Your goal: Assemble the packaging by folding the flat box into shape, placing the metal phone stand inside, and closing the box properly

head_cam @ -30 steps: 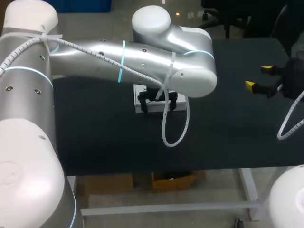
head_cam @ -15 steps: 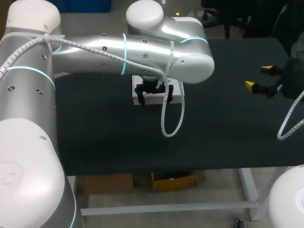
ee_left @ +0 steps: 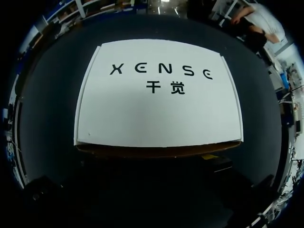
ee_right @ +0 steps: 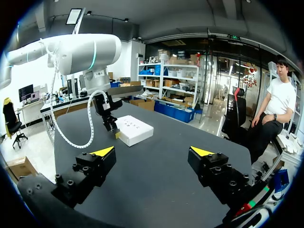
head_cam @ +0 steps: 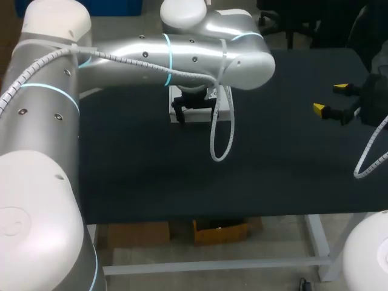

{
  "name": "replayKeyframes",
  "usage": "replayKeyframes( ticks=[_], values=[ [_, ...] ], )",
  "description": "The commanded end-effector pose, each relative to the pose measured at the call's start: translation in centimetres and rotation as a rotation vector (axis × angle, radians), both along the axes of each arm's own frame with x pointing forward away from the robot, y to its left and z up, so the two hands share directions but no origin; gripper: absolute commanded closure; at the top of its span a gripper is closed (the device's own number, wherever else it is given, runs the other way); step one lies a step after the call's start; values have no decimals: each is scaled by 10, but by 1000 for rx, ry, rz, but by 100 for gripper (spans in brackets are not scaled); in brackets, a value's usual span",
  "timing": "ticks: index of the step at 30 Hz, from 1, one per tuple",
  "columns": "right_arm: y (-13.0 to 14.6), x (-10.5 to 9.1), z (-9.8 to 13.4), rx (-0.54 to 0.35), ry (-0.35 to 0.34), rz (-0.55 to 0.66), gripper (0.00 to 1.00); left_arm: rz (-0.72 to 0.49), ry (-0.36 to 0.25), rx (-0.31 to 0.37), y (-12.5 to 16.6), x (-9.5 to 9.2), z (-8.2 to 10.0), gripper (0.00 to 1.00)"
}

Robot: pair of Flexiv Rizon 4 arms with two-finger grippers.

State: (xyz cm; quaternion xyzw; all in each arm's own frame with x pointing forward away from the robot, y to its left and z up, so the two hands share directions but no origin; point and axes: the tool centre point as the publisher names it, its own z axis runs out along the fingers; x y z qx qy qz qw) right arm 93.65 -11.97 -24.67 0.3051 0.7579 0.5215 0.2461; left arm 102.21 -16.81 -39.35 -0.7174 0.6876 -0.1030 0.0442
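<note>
Lying closed, white box (contents unseen).

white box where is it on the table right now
The white box lies on the black table, near the middle and toward the far side in the head view. It is just under the left gripper and well apart from the right gripper.

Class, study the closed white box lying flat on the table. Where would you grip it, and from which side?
Probably from above, jaws closing on two opposite side walls of the white box across its shorter span: it lies flat on the table, lid shut, with a broad top and low walls.
</note>
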Motion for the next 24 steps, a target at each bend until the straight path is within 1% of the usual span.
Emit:
replayKeyframes(
  ticks=[1,10,17,24],
  values=[
    [-1,-1,0,2,-1,1,0,-5,76,22,-5,18,-1,0],
    [-1,-1,0,2,-1,1,0,1,75,50,-6,45,0,0],
    [-1,-1,0,2,-1,1,0,14,90,52,-1,64,-5,0],
    [-1,-1,0,2,-1,1,0,28,87,48,2,84,0,0]
  ],
)
